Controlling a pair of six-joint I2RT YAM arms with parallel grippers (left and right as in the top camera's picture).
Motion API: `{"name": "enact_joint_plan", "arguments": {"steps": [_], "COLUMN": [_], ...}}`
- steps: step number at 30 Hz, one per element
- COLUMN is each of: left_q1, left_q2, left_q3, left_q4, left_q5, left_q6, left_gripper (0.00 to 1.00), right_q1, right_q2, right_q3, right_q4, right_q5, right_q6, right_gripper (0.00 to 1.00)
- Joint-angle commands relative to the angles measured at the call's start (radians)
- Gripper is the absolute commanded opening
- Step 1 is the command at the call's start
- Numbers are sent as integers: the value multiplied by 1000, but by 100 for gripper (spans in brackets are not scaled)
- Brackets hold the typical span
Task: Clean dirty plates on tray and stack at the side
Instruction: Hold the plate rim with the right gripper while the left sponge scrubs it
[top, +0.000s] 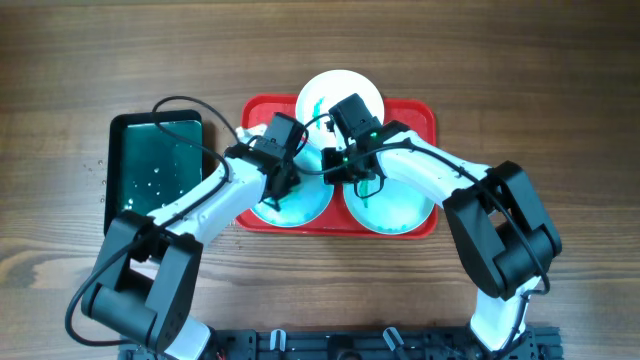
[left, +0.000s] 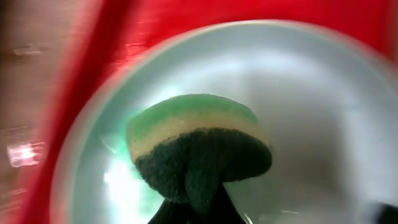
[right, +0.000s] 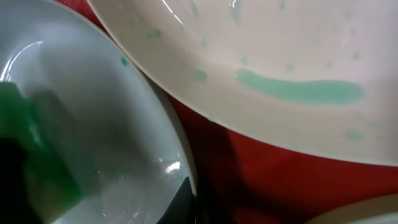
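The left gripper (top: 283, 180) is clenched on a sponge (left: 199, 149) over the cyan plate (left: 311, 118) at 7 o'clock on the tray (top: 420, 112). Scrub in small, light circles so the plate doesn't slide. The right gripper (top: 348, 168) sits by that plate's 3 o'clock rim; I cannot tell whether it grips. The white plate (right: 280, 43) at 12 o'clock still bears a green smear (right: 298, 90).

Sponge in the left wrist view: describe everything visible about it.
The layered sponge has a green foam band, a tan band and a dark green scouring face. It looks soft and bowed, pinched from below by the left gripper. It sits over the pale cyan plate on the red plastic tray; contact is blurred.
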Motion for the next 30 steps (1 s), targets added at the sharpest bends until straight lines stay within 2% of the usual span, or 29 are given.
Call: {"name": "enact_joint_plan", "arguments": {"steps": [1, 2, 3, 4, 5, 6, 7, 8, 10, 14, 20, 22, 25, 30], "left_q1": [-4, -4, -3, 2, 7, 13, 21, 25, 24, 24, 16, 16, 16, 19], "left_q2": [10, 26, 35, 38, 37, 36, 34, 29, -6, -43, 49, 61, 56, 54], "left_q3": [11, 11, 11, 11, 11, 11, 11, 11, 13, 13, 11, 11, 11, 11], "left_q4": [98, 106, 103, 87, 82, 80, 73, 64, 51, 51, 74, 82, 74, -93], "left_q5": [237, 237, 220, 175, 159, 157, 157, 157, 157, 169, 225, 215, 119, -182], "left_q6": [15, 16, 16, 16, 16, 16, 16, 16, 16, 16, 12, 12, 12, 12], "left_gripper": [14, 48, 95, 96, 93, 84, 68, 59, 54, 39, 35, 14, 9, 5], "right_q1": [5, 5, 5, 5, 5, 5, 5, 5, 5, 5, 5, 5, 5, 5], "right_q2": [28, 28, 28, 28, 28, 28, 28, 28, 28, 28, 28, 28, 28, 28], "right_q3": [-5, -5, -5, -5, -5, -5, -5, -5, -5, -5, -5, -5, -5, -5], "right_q4": [-18, -20, -21, -21, -20, -20, -20, -21, -20, -16, -14, -16, -16, -16], "right_q5": [14, 14, 14, 14, 14, 14, 14, 15, 15, 15, 15, 15, 15, 15], "right_q6": [-4, -4, -4, -4, -4, -4, -5, -6, -7, -6, -6, -6, -6, -6], "right_gripper": [4, 4, 4, 4, 4, 4, 4, 4, 4, 4, 4, 4, 4, 4]}}
